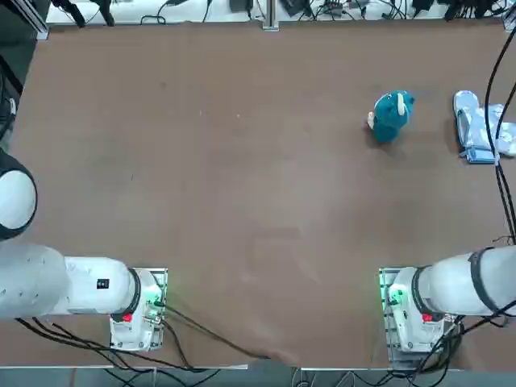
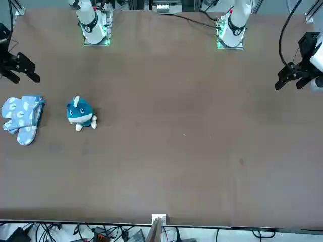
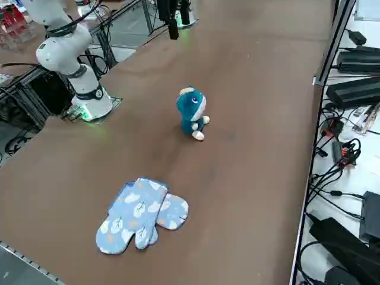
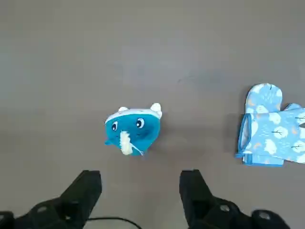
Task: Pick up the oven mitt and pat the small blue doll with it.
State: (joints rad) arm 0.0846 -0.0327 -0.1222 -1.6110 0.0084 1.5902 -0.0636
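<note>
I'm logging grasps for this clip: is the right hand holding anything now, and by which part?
Nothing is held: the right hand is open, with only bare tabletop between its fingers.

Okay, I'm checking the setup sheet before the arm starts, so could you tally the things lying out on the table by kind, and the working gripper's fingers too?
Soft toy: 1, the small blue doll
Oven mitts: 2, the overlapping light-blue pair
Things on the table, total: 3
Right gripper, above the table: 2 fingers, open
</note>
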